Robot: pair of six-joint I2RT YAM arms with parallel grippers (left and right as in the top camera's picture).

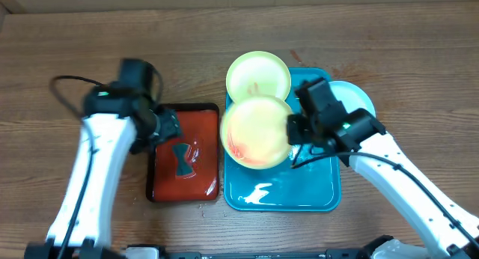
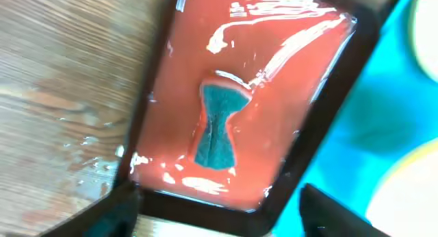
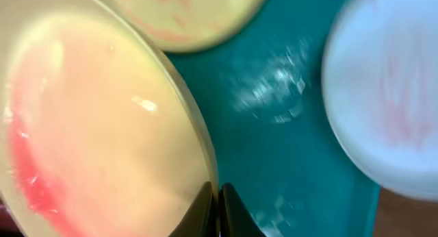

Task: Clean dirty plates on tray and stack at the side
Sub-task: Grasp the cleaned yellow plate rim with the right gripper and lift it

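Right gripper [image 1: 294,132]: jaws drawn narrow, clamped on the right rim of the held plate [image 1: 257,132]. In the right wrist view the fingertips [image 3: 205,208] pinch that rim from both faces.
Left gripper [image 1: 163,128]: jaws wide apart, holding nothing, above the far end of the red tray [image 1: 206,139].
Held plate: yellow-green, with a red-orange smear along its left side. It sits over the far-left part of the blue tray [image 1: 314,184] and overlaps both that tray's left rim and the far plate [image 1: 258,75].
Far plate: yellow-green with faint orange marks, at the blue tray's far-left corner, overhanging the rim toward the far edge.
White plate [image 1: 358,98]: at the blue tray's far-right corner, overhanging toward the right edge and partly covered by the right arm.
Edges: the red tray lies just beside the blue tray's left rim, both close to the near edge.
Open room: the tabletop [image 1: 75,34] is bare in a wide band along the far edge, toward the far-left corner, and to the right of the blue tray.
Count: three plates, two trays, one teal sponge [image 2: 217,127] in the red tray, and two arms.
Left arm pose: rises from the near-left corner toward the far edge, wrist turned right over the red tray.
Right arm pose: runs diagonally from the near-right corner toward centre, crossing the blue tray's right rim.
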